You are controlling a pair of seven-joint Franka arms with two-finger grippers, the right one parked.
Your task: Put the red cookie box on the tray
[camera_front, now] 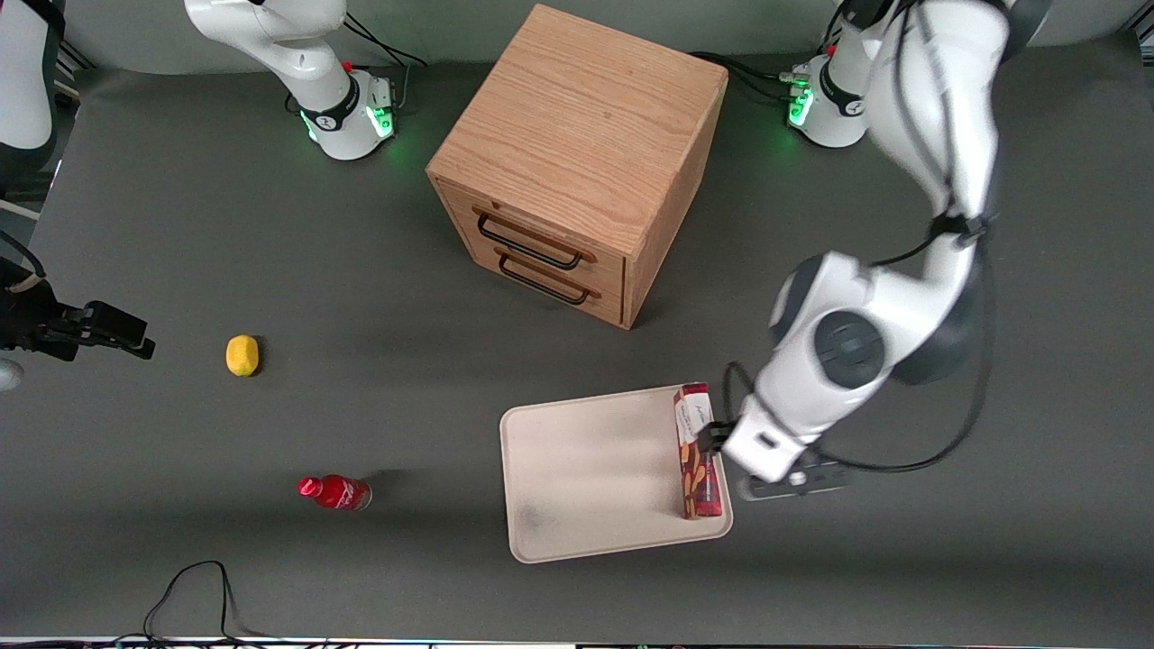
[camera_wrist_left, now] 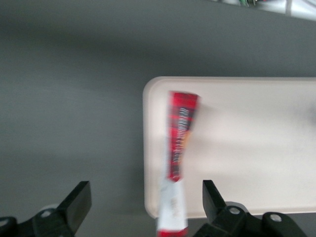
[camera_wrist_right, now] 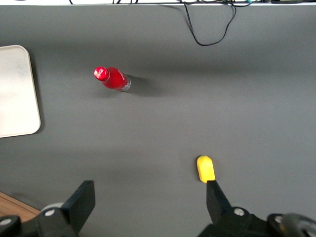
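**Cookie box on tray, gripper open around it**

Red cookie box [camera_front: 696, 451] stands on its long narrow edge on the tray [camera_front: 577, 478], along the tray's edge toward the working arm's end of the table. One short end points at the wooden drawer cabinet [camera_front: 577, 162], the other at the front camera. In the wrist view the box [camera_wrist_left: 178, 148] reaches past the near rim, white part toward the cam.

Gripper [camera_wrist_left: 143, 207] is right over the box, fingers [camera_wrist_left: 76, 202] spread wide, one each side of the carton, neither touching as far as I can see. Front view shows the gripper [camera_front: 717, 439] beside the box's mid-length.

Handling, judged: thin card carton, prob. light, fairly stiff along its length but the broad faces will dent if squeezed hard. Glossy print, so maybe slick. Standing on edge it looks tippy; a nudge on lift-off could knock it flat. Best hold: across the two broad faces, near mid-length, moderate force.

Task looks about done; remaining: clear the arm w/o brushing the box.

Also on the table: small red bottle [camera_front: 335, 492], yellow object [camera_front: 242, 354], both well apart from the tray, toward the parked arm's end.
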